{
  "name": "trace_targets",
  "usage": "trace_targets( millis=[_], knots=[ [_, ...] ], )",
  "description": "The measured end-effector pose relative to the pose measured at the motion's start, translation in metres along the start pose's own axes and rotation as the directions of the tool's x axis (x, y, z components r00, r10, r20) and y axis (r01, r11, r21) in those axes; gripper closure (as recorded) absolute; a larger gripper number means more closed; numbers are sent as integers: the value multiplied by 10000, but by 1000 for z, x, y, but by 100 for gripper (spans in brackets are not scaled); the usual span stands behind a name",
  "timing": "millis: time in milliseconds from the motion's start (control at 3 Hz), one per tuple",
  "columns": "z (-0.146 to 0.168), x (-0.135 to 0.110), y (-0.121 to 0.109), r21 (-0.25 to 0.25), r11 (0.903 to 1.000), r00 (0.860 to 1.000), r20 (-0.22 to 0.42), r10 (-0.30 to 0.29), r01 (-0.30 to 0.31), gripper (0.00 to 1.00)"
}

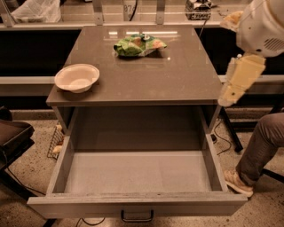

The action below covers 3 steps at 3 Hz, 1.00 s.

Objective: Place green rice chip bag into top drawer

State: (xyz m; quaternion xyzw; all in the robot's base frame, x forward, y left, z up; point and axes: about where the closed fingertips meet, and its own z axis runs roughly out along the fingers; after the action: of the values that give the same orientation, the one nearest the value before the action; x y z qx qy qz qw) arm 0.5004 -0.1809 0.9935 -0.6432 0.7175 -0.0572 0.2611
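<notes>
The green rice chip bag (138, 45) lies on the far middle of the brown table top (177, 80), crinkly, with white and orange print. The top drawer (137, 173) below the table top is pulled wide open towards me. Its flat grey inside holds nothing, and its dark handle (137, 217) shows at the front. My gripper (231, 88) hangs at the table's right edge, pointing down, well right of and nearer than the bag. It holds nothing that I can see.
A white bowl (77, 77) stands at the table's near left corner. A seated person's leg and shoe (255, 155) are right of the drawer. A dark chair (11, 137) is on the left. Shelves and a white bag (35, 11) are behind.
</notes>
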Motion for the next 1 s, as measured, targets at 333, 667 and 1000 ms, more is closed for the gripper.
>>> trace_targets(
  millis=[333,667,1000],
  knots=[
    [22,-28,-44,1293,9823,9834,1030,-1492,1355,0],
    [37,-83,-120,3538,9027,9364,1552,-3148,2448,0],
    [58,-112,-153,3974,8733,9266,1235,-3553,2818,0]
  ],
)
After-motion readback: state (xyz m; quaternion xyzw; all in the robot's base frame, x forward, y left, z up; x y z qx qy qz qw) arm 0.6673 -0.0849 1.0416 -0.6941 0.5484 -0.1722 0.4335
